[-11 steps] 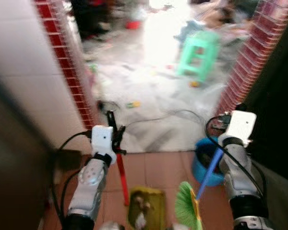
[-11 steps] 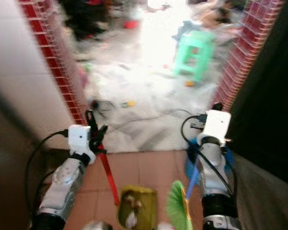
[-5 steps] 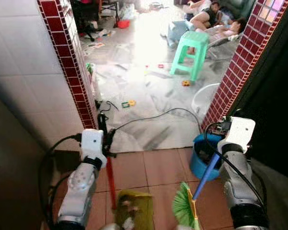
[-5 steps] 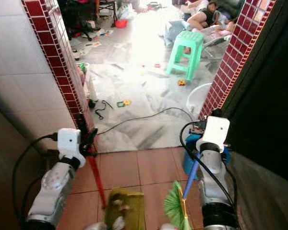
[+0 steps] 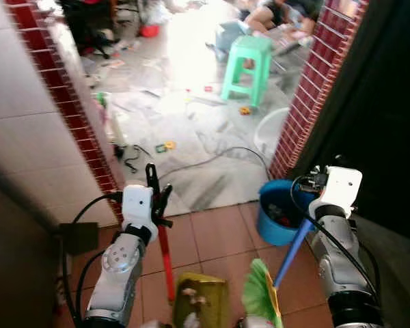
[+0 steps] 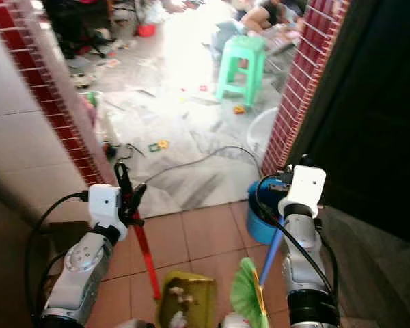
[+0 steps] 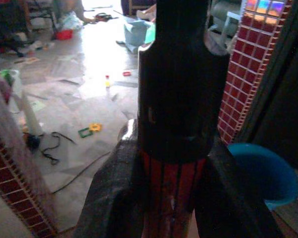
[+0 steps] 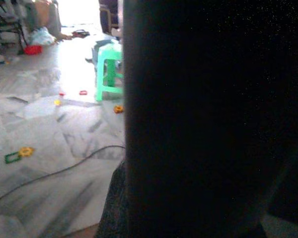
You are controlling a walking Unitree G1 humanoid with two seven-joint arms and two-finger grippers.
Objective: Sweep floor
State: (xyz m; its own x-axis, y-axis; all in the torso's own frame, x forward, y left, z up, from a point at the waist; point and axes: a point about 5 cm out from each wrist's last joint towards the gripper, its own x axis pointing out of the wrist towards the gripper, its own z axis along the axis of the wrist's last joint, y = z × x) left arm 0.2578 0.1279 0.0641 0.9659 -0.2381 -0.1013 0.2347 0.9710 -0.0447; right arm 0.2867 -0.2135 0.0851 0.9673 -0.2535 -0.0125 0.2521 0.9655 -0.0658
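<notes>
My left gripper (image 5: 157, 197) is shut on the red handle (image 5: 166, 263) of a yellow-green dustpan (image 5: 201, 307), which hangs low in front of me with bits of litter in it. In the left wrist view the handle (image 7: 173, 191) and its black cap sit clamped between the two fingers (image 7: 114, 198). My right gripper (image 5: 320, 179) is shut on the blue handle (image 5: 292, 254) of a broom; its green bristles (image 5: 260, 295) hang beside the dustpan. In the right wrist view, a dark broom handle (image 8: 203, 124) blocks most of the picture.
A blue bucket (image 5: 273, 213) stands on the red tiles by the right brick pillar (image 5: 307, 96). Left is a tiled wall with a brick edge (image 5: 68, 102). Beyond lie a marble floor with a cable (image 5: 219, 157), small toys (image 5: 169, 145), a green stool (image 5: 249, 58) and a person (image 5: 273, 10).
The whole picture has shifted and sharpened as the camera moved: the bucket shows more fully and the right pillar is closer. Both grippers hold their handles as before.
</notes>
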